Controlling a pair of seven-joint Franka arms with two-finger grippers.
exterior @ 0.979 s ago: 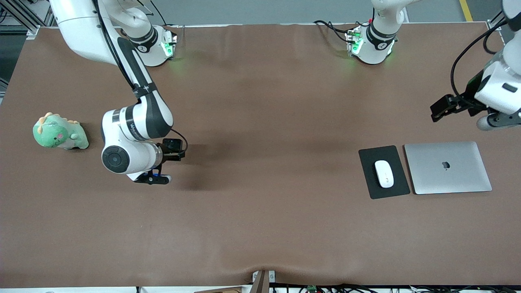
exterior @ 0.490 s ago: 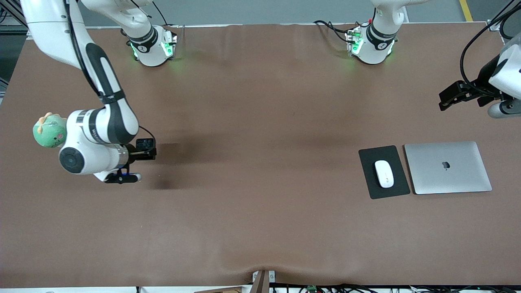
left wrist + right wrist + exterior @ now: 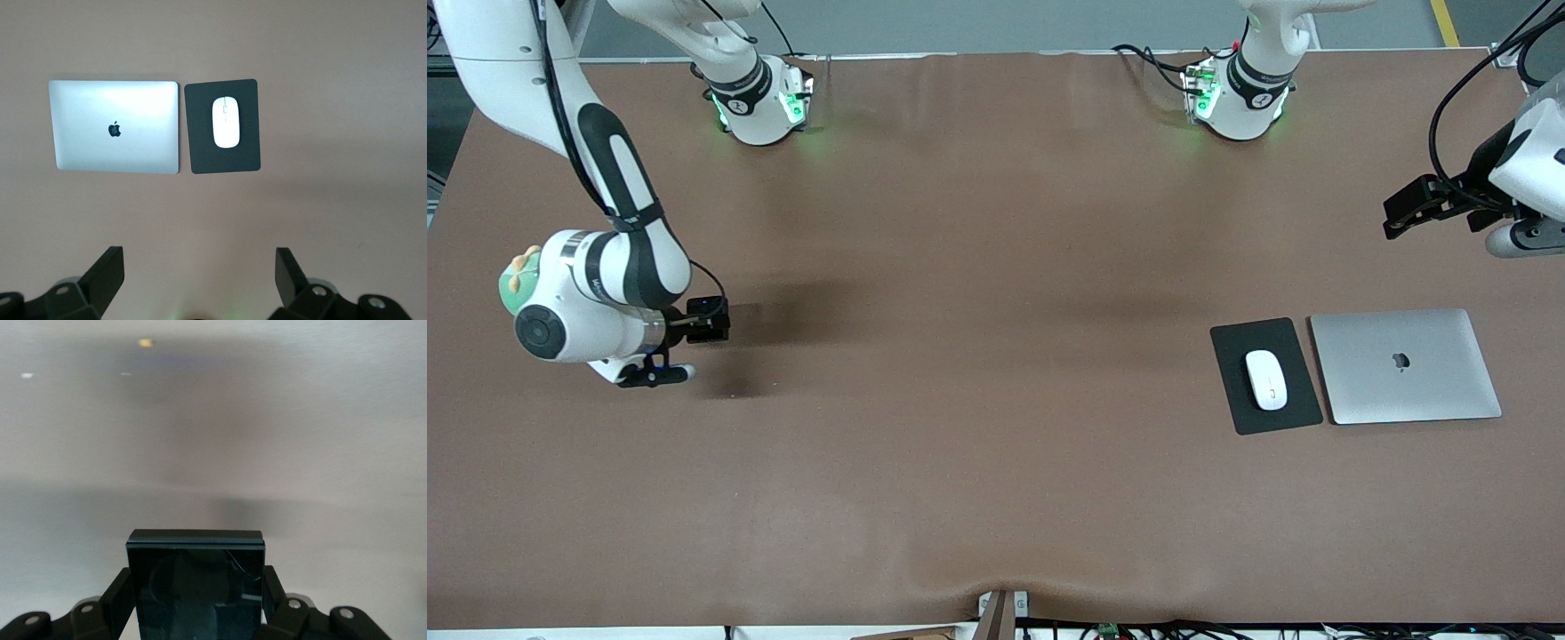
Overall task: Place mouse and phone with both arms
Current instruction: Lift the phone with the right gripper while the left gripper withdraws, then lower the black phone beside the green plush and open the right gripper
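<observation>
The white mouse [image 3: 1266,380] lies on a black pad [image 3: 1294,413] beside the laptop, toward the left arm's end of the table; the left wrist view shows the mouse [image 3: 226,122] from above. My left gripper [image 3: 1525,238] hangs open and empty high over that end; its fingers [image 3: 107,273] stand wide apart around bare table. My right gripper [image 3: 660,374] is in the air over the right arm's end, beside the green plush. It is shut on the black glossy phone [image 3: 195,580], which fills the space between its fingers [image 3: 117,593].
A shut silver laptop [image 3: 1405,366] lies flat next to the pad, also seen from the left wrist as the laptop [image 3: 117,127]. A green plush toy [image 3: 511,286] sits partly hidden by the right arm's wrist. Brown cloth covers the whole table.
The right arm has carried the phone sideways toward its own end of the table and now covers most of the plush. The left gripper drew up and toward the table's end.
</observation>
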